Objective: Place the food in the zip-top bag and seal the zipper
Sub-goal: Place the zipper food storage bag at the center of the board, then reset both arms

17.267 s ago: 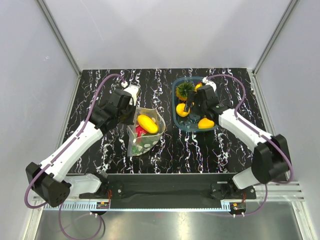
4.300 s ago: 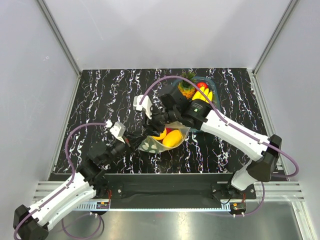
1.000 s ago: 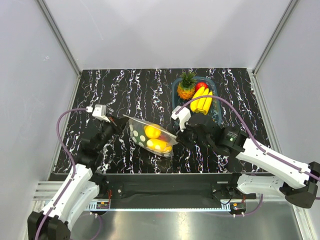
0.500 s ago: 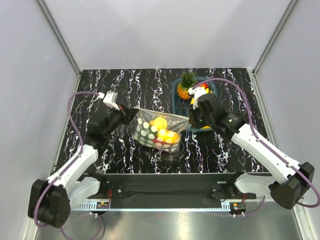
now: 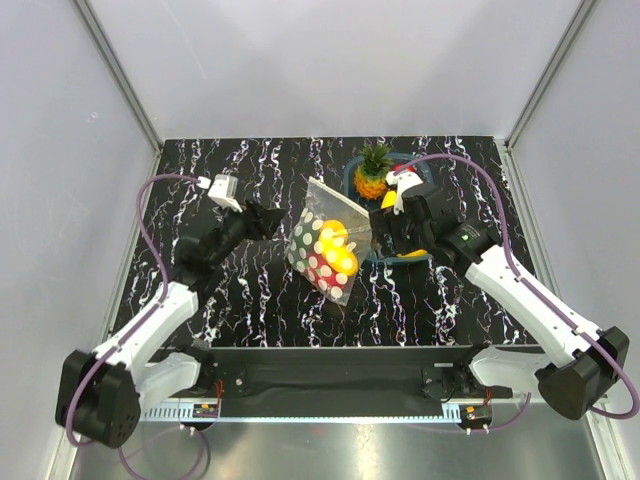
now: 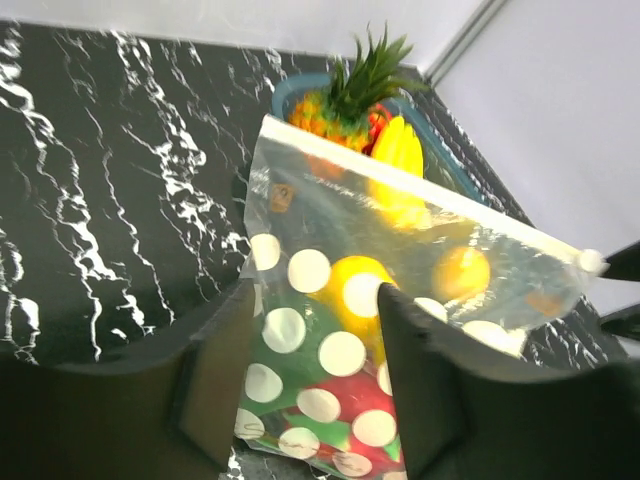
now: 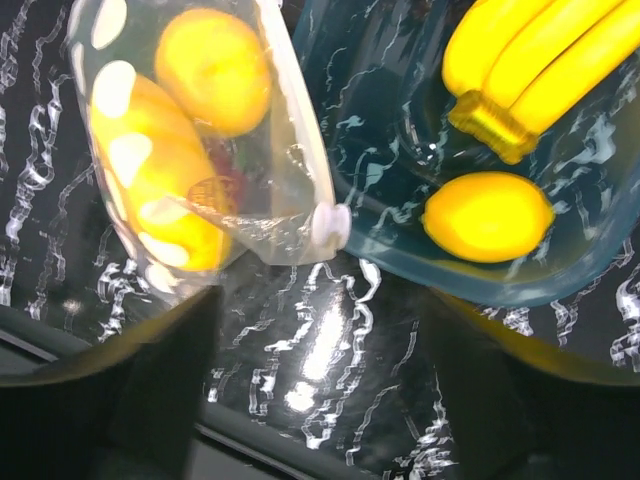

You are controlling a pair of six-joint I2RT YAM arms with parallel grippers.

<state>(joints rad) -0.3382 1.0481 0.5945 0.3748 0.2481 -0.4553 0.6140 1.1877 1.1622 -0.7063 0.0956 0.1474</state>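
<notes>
The zip-top bag [image 5: 325, 248], clear with white dots, lies tilted on the table between both grippers. Inside it is the food: yellow fruits [image 6: 350, 295] and a pink-red dragon fruit [image 6: 372, 400]. The zipper [image 6: 420, 195] runs straight along the bag's top edge. Its white slider [image 7: 330, 225] sits at the end beside the basket. My left gripper [image 5: 272, 222] is open just left of the bag, whose lower part shows between the fingers [image 6: 215, 370]. My right gripper [image 5: 383, 235] is open at the slider end, with only bare table between its fingers [image 7: 170, 370].
A dark teal basket [image 5: 352, 180] stands behind and to the right of the bag. It holds a pineapple [image 5: 372, 172], bananas [image 7: 530, 60] and a lemon [image 7: 488, 215]. The bag's slider corner rests against the basket's near wall [image 7: 400, 235]. The table is black marble.
Both grippers have opened and let go of the bag's ends. The bag has swung from lying across to a steeper diagonal.
</notes>
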